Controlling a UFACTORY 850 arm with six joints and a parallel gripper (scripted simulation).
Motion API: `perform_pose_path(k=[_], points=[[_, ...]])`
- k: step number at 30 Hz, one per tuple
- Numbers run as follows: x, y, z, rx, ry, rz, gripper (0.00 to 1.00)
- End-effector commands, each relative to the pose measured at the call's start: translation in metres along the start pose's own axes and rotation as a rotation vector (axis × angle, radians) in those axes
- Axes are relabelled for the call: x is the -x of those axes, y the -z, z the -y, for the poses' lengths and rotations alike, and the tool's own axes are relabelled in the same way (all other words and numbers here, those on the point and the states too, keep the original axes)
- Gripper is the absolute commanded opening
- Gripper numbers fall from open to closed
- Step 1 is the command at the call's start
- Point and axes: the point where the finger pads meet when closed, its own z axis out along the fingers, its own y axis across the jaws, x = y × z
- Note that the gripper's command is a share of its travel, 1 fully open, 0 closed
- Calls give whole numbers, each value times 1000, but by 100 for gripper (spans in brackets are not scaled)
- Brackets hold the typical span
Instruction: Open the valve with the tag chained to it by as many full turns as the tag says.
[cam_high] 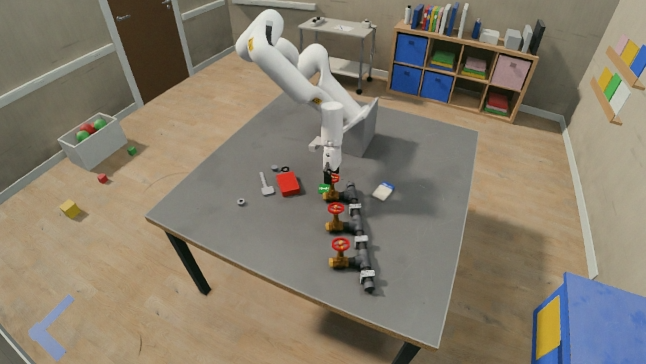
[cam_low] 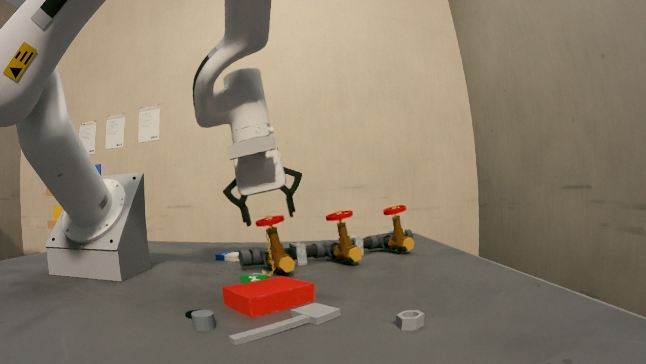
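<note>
Three brass valves with red handwheels stand on a grey pipe [cam_high: 358, 227]. The valve nearest the robot base [cam_high: 333, 186] [cam_low: 274, 245] has a chain running down to a green tag [cam_high: 323, 188] [cam_low: 253, 277] that lies on the table. The middle valve [cam_high: 335, 216] [cam_low: 344, 236] and the far valve [cam_high: 340, 249] [cam_low: 398, 229] carry no tag. My gripper [cam_low: 267, 216] [cam_high: 329, 175] is open and points down, its fingertips on either side of the tagged valve's handwheel at about wheel height, not touching it. The tag's writing is too small to read.
A red block [cam_low: 268, 295] [cam_high: 288, 184], a grey hammer-like tool [cam_low: 285, 322], a grey cylinder [cam_low: 203, 319], a hex nut [cam_low: 410, 319] and a black ring lie in front of the valves. A blue-and-white block [cam_high: 383, 190] lies beyond the pipe. The robot base [cam_low: 100, 235] stands at the left.
</note>
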Motion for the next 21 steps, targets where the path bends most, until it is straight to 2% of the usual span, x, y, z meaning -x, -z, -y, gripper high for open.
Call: perform_pose_path(k=[1, 15, 21], points=[[0, 6, 1, -1, 0, 0, 100], [0, 39, 2, -1, 0, 1, 100], [0, 46, 1, -1, 0, 2, 100]])
